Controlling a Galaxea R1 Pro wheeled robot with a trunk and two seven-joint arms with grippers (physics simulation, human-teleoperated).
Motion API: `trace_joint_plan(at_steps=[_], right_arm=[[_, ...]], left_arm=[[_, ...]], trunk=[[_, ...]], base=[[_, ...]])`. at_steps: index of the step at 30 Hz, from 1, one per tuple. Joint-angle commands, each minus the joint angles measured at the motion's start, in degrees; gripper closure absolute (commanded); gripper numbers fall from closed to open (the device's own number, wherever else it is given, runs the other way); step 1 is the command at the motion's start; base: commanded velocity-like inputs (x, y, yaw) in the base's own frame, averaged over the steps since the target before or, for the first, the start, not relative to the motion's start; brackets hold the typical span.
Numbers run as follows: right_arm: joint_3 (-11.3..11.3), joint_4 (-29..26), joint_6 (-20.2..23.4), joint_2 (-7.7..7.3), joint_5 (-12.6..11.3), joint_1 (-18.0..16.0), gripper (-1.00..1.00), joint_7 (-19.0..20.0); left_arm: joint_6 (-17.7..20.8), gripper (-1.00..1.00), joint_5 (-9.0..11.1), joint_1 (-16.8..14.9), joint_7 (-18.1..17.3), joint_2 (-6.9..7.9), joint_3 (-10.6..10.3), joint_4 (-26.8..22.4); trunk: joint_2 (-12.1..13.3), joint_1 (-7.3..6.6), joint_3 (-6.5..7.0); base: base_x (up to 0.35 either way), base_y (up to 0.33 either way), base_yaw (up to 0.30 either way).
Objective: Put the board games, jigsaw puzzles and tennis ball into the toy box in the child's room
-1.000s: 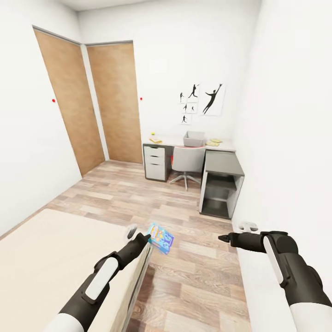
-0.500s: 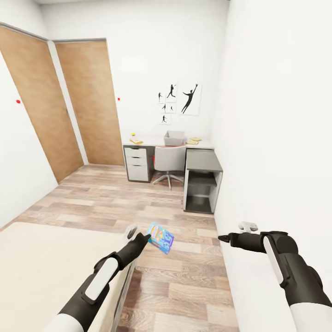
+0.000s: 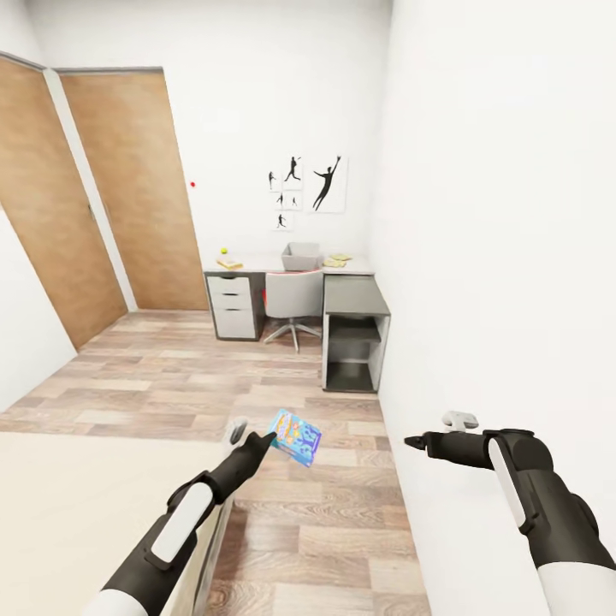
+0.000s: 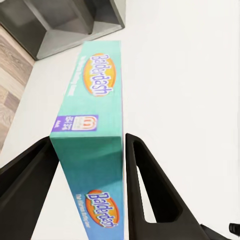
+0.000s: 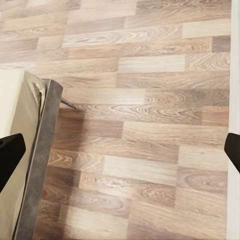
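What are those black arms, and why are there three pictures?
This is a computer-drawn robot in a bedroom. The big picture comes from a camera on its head, looking down over both arms. The other two come from little cameras near each end effector, the pinching part at the arm's tip.

The left end effector pinches a blue game box. Its wrist camera sees that box up close between two black fingers; it reads "Balderdash".

The right end effector holds nothing. Its fingers sit far apart at the edges of its camera picture, over wooden floor and the bed's edge.

Far across the room stands the table with a grey toy box and a tiny ball on it. The game goes in that box.
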Motion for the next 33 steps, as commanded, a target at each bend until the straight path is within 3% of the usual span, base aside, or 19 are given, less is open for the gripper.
trace_joint_plan(at_steps=[1, 33], right_arm=[[-0.06, -0.04, 0.31, 0.0, -0.13, -0.05, -1.0, 0.06], [0.0, -1.21, 0.35, 0.0, -0.06, 0.08, -1.0, 0.1]], left_arm=[[0.3, 1.0, 0.42, -0.03, -0.18, 0.0, 0.1, 0.01], [0.24, 1.0, 0.08, 0.11, -0.59, 0.03, 0.37, 0.11]], trunk=[[-0.12, 0.04, -0.12], [-0.12, 0.04, -0.12]], base=[[0.124, 0.0, -0.038], [0.291, 0.0, -0.007]])
